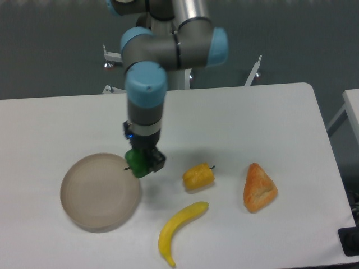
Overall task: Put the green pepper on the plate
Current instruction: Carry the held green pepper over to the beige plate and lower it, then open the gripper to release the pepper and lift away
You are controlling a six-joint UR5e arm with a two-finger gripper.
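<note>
claw clamped on green pepper
pepper hangs high above the plate right rim edge; yellow pepper further right of plate on bench.

We list on the table: plate far left; pepper in gripper high above its right rim; second pepper right; banana before it; pastry far right.
</note>
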